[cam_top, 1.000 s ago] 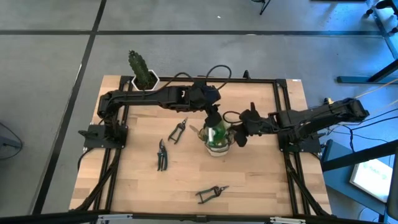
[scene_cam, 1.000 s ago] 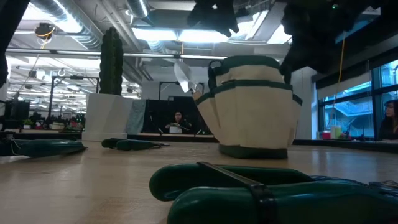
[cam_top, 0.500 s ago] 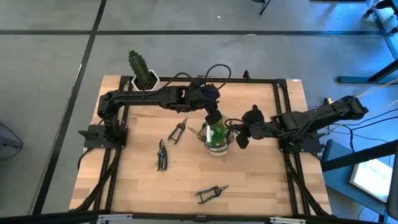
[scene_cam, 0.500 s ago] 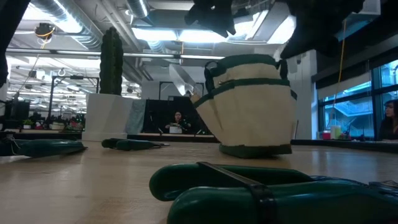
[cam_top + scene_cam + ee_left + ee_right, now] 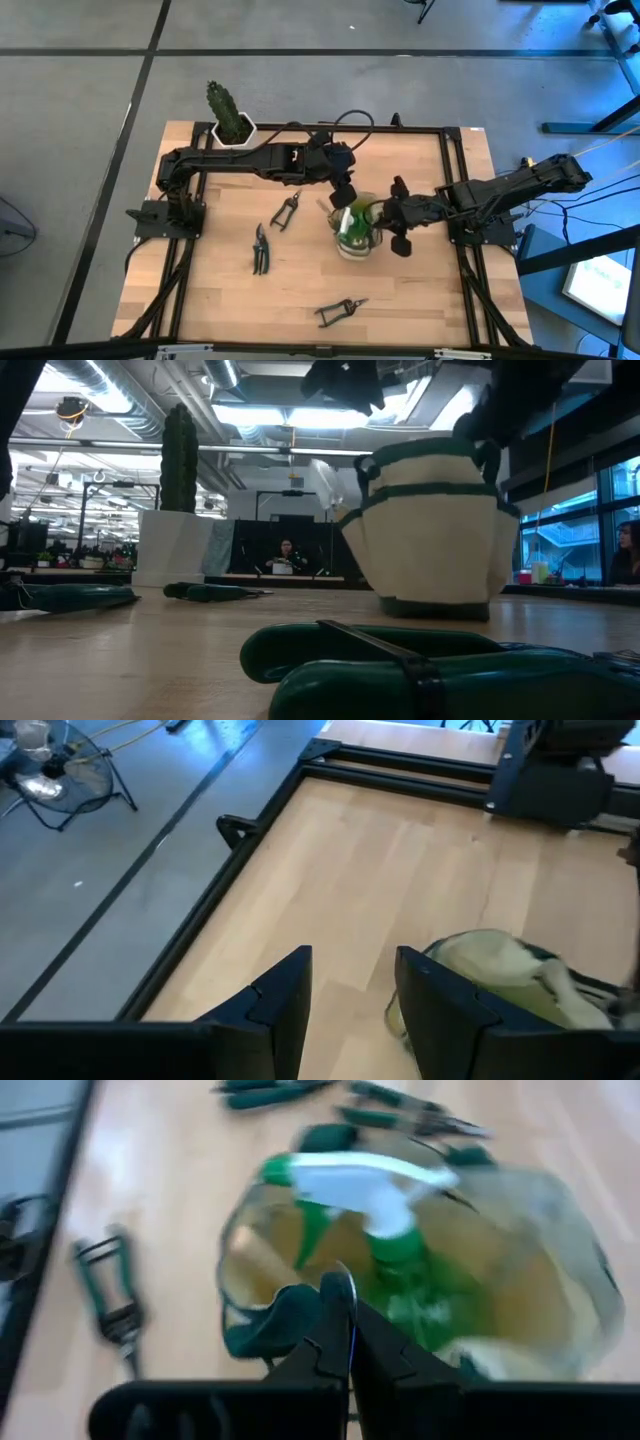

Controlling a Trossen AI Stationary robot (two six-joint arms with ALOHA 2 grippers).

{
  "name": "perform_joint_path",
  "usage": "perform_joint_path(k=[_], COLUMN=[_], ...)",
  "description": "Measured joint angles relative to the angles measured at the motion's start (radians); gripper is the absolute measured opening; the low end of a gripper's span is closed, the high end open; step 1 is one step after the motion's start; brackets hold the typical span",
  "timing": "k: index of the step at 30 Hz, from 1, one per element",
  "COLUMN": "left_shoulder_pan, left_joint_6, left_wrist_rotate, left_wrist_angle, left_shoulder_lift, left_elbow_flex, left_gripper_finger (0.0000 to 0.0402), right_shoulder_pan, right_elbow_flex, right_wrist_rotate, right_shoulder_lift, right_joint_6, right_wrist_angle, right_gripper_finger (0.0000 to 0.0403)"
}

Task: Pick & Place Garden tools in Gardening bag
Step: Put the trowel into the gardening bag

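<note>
**Both grippers at the bag, three shears on the table**

I have the gardening bag (image 5: 354,228) standing upright near the middle of the table (image 5: 420,290); its mouth faces up and I can see the green spray bottle (image 5: 350,222) inside it, with the white trigger head showing clearly from the right wrist camera (image 5: 372,1180); a tool with a pale blade sticks out of a side pocket on the bag's left side in the low view (image 5: 330,485).

My right gripper (image 5: 392,222) is at the bag's right-hand rim; its fingers are pressed together, and from its own camera they appear to be pinching the bag's green-trimmed edge (image 5: 300,1315), though I cannot make out the contact exactly.

My left gripper (image 5: 343,195) hangs just above the far rim of the bag; its two fingers (image 5: 290,995) stand partly spread with nothing between them, the bag showing just beyond them.

Three pairs of pruning shears lie on the bare wood, apart from the bag: one just left of it (image 5: 287,210); one farther left and nearer the front (image 5: 260,249); one near the front edge, well apart from the others (image 5: 340,311).

A cactus in a white pot (image 5: 229,118) sits at the far left corner; in the low view a person (image 5: 287,553) sits in the room behind the table.
</note>
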Motion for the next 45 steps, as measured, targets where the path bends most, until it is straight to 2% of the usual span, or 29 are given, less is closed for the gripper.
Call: perform_joint_path(k=[8,13,20,29,38,45], left_shoulder_pan=[-0.006,-0.006,-0.006,-0.006,-0.005,-0.005], left_joint_6=[-0.025,-0.027,-0.026,-0.043,-0.053,-0.052], left_wrist_rotate=[0.055,0.057,0.057,0.107,0.092,0.091], left_wrist_angle=[-0.032,-0.045,-0.045,-0.07,-0.084,-0.086], left_shoulder_lift=[0.0,0.0,0.0,0.001,0.001,0.001], left_elbow_flex=[0.0,0.0,0.0,0.0,0.0,0.0], left_gripper_finger=[0.0141,0.0141,0.0141,0.0141,0.0141,0.0141], right_shoulder_pan=[-0.005,-0.035,-0.037,-0.039,-0.038,-0.038], right_elbow_flex=[0.0,0.0,0.0,-0.001,-0.001,0.0], right_wrist_rotate=[-0.221,-0.331,-0.317,-0.317,-0.314,-0.321], right_shoulder_lift=[0.0,0.003,0.023,0.033,0.121,0.168], right_joint_6=[-0.207,-0.241,-0.242,-0.313,-0.325,-0.323], right_wrist_angle=[0.127,0.092,0.023,0.176,0.145,0.198], right_gripper_finger=[0.0,0.0,0.0,0.0,0.0,0.0])
